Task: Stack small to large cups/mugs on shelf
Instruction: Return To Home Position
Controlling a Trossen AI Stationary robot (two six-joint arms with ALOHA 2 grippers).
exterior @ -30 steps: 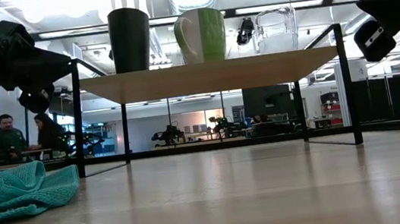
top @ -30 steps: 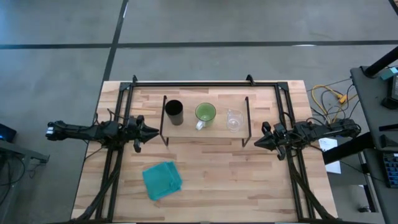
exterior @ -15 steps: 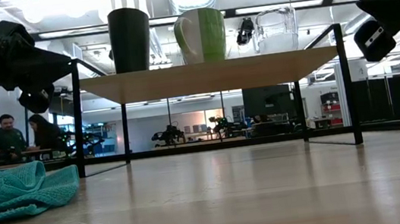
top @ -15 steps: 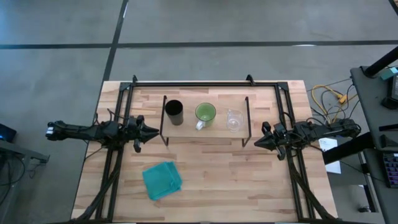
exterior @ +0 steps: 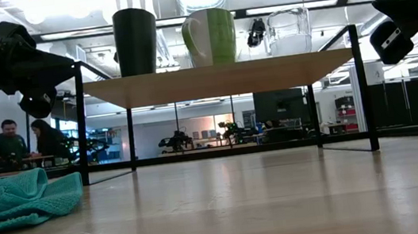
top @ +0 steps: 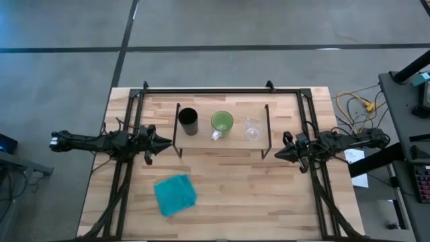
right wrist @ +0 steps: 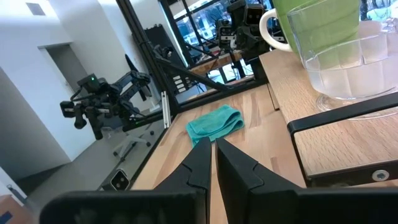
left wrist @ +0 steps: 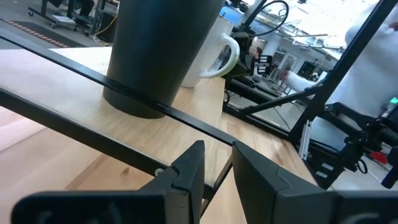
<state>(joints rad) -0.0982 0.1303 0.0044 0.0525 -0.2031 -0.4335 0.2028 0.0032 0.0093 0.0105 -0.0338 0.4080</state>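
Left claw (top: 166,142) nearly closed, only a slim gap between the fingers, nothing held. Parked just off the left end of the shelf (top: 235,140), tip aimed toward it, no contact visible. Right claw (top: 277,156) likewise pinched almost shut and empty, just beside the shelf's front right leg. Both arms held up at about shelf height near the side edges of the table (top: 235,202), clear of the cups.

On the shelf board, three vessels in one row, all upright and apart from one another. Black cup (top: 187,119) at the left end, green mug (top: 222,122) in the middle with its white handle showing, glass cup (top: 252,128) at the right end. No cup or mug down on the table. Only a teal cloth (top: 175,194) there, toward the left front, well apart from the shelf.

By the look of it, placing finished: all three up and standing. Hard to say from here whether the row truly runs small to large. Apparently nothing left but settling both arms at rest.
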